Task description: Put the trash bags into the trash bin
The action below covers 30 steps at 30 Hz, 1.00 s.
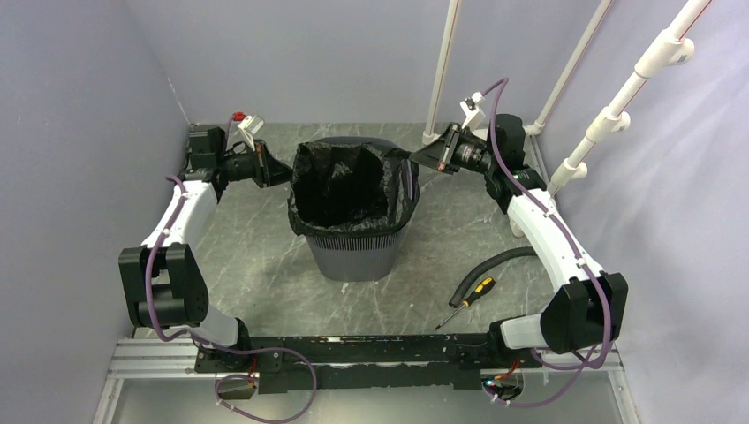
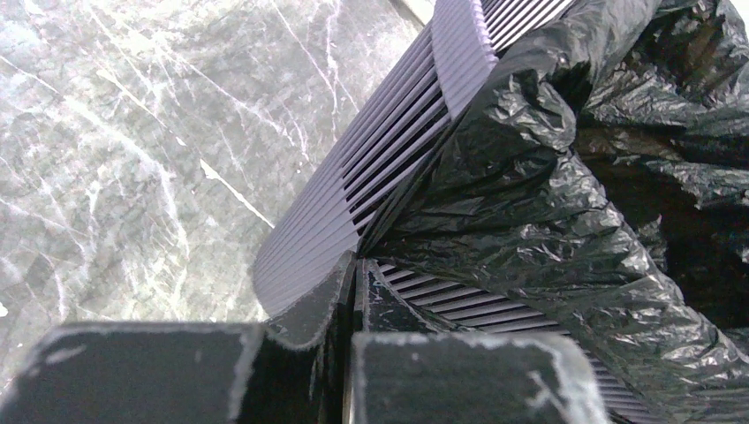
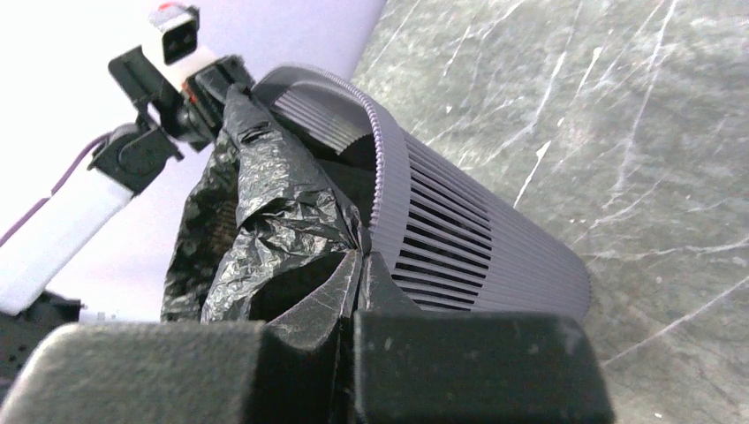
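Now the trash bag [image 1: 346, 190] sits in the trash bin [image 1: 353, 256], right between both hands, with the left hand [image 1: 281, 171] and right hand [image 1: 419, 160] each pinched shut on its edge at opposite sides.

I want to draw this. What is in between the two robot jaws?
The grey bin, with the black bag draped over its rim, stands between them. The top view shows it.

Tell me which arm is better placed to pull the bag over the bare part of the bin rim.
Right, probably. The right claw is shut on the bag beside a bare stretch of the bin rim; the left claw grips where the bag already hangs outside.
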Tool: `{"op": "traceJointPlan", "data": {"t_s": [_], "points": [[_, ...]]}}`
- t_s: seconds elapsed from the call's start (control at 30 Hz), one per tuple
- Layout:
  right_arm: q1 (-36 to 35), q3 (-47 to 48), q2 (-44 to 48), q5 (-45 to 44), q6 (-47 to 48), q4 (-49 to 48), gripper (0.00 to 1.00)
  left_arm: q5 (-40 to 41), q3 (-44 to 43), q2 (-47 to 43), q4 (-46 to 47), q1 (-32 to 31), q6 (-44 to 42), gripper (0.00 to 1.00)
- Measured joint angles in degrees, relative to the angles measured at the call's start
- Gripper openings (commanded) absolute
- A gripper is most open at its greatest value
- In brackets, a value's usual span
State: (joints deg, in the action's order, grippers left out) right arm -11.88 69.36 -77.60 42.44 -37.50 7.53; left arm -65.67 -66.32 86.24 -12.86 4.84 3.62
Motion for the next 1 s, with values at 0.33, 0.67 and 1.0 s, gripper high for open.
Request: {"op": "traceJointPlan", "data": {"t_s": [0.33, 0.67, 1.0], "points": [[0.09, -6.69, 0.48, -1.31, -6.14, -9.88, 0.0, -0.74, -0.31, 0.61, -0.04, 0.0, 0.26, 0.07], [-0.31, -2.05, -2.05, -4.72, -3.23, -3.58, 0.0, -0.96, -0.31, 1.01, 1.05, -0.02, 0.7, 0.06], [-2.8, -1.49, -5.25, -6.73, -0.61, -3.3, 0.0, -0.92, -0.28, 2.56, 3.39, -0.81, 1.6, 0.06]]}}
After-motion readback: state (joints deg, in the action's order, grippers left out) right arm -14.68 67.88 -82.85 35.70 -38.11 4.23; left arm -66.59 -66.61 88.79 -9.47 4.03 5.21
